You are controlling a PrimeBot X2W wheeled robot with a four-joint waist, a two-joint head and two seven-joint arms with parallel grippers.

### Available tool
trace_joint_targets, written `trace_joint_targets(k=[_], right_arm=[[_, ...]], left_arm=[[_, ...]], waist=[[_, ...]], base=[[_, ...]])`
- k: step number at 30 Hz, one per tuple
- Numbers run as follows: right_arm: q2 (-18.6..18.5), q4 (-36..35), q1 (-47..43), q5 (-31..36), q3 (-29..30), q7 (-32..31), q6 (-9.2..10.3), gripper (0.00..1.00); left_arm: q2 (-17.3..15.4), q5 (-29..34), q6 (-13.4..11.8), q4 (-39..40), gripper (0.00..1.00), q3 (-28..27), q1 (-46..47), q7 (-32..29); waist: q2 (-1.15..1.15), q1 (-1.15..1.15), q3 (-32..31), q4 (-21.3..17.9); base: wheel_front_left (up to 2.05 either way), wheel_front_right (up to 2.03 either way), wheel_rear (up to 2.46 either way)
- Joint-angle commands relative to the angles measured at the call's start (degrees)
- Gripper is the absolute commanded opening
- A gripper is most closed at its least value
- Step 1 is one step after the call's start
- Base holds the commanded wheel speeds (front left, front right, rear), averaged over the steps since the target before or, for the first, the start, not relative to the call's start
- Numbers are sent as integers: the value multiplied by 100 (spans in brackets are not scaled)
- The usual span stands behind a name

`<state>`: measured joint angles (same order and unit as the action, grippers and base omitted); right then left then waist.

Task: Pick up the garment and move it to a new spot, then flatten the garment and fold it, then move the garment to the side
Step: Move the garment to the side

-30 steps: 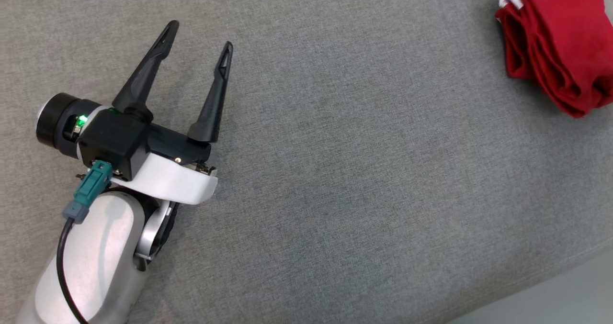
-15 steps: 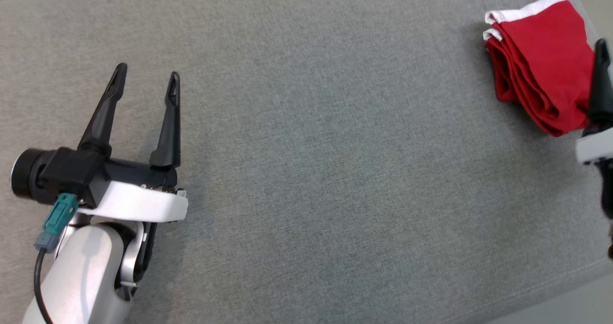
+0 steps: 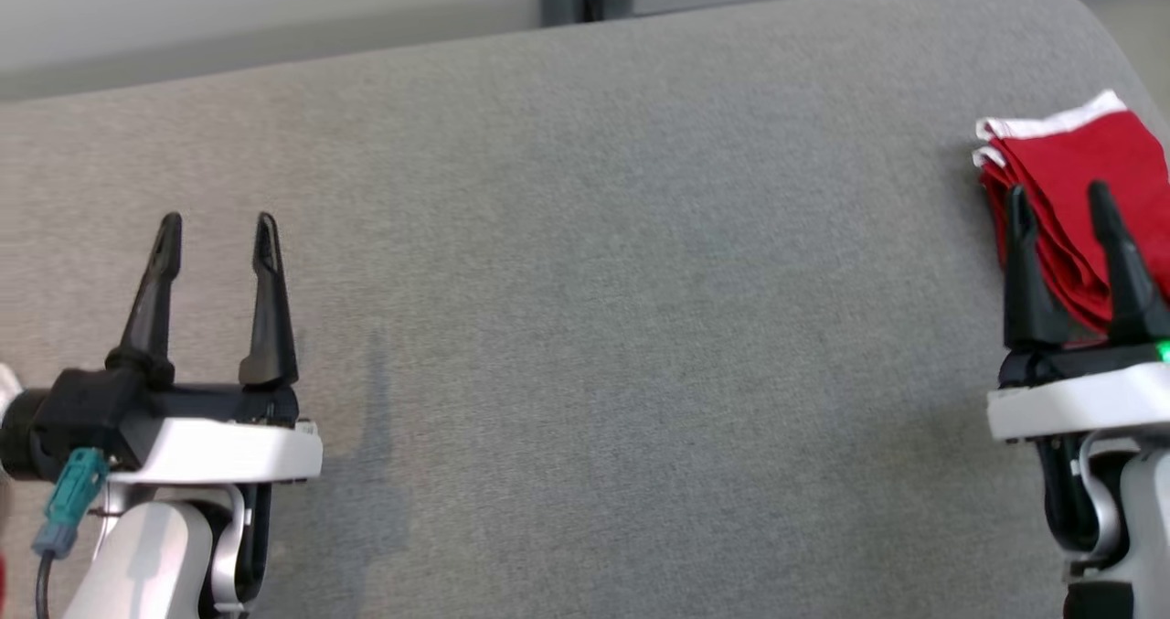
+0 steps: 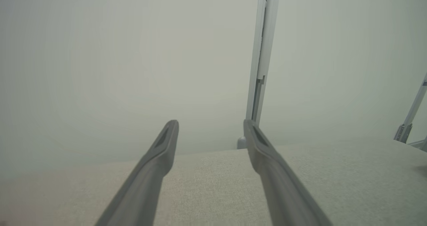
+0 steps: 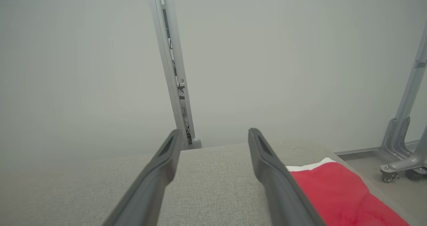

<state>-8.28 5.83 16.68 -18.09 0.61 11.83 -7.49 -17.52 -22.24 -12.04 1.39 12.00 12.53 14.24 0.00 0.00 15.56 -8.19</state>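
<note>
Off at the far right of the grey padded surface (image 3: 594,281) lies the garment (image 3: 1079,171), close to the rounded corner. The right gripper (image 3: 1057,194) stands just before it in the head view, its two dark fingers rising in front of the cloth's near part with their tips crossing the red. From the right wrist view the garment (image 5: 333,192) sits to the right of the right gripper (image 5: 214,132), outside the gap between the fingers, with its left edge hidden behind the right-hand finger. Neither finger touches the cloth. The jaws stand wide apart with nothing between them but bare grey fabric. The left gripper (image 3: 218,221) is well apart from the garment, on the other side of the surface, its fingers likewise spread and empty; in the left wrist view the left gripper (image 4: 210,122) points over the surface's far edge toward a pale wall.

The garment is bright red and folded into a compact stack. Several layers show as stepped edges along its left side, and a white band runs along its far edge.
</note>
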Motion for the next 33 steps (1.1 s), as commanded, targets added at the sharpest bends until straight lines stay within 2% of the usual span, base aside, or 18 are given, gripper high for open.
trace_joint_targets(k=[1,6,12,22,33], right_arm=[[12,-67,-126,68,17,-67,-1,100],[171,-302,-489,283,22,-334,-1,100],[244,-413,-833,466,31,-553,-1,100],[357,-593,-1410,711,129,-875,-1,100],[443,-823,-1910,796,172,-1124,-1,100]], left_arm=[[4,-27,-13,4,100,-13,-91,36],[60,-69,97,-43,100,-44,-363,68],[-19,-55,243,-184,100,-74,-623,80],[-142,58,208,-355,100,6,-1183,10],[-217,-117,200,-315,100,72,-1546,-244]], waist=[[0,0,-234,212],[0,0,-544,420],[0,0,-822,581],[0,0,-1298,687],[0,0,-1675,687]], base=[[0,0,0],[0,0,0],[0,0,0],[0,0,0],[0,0,0]])
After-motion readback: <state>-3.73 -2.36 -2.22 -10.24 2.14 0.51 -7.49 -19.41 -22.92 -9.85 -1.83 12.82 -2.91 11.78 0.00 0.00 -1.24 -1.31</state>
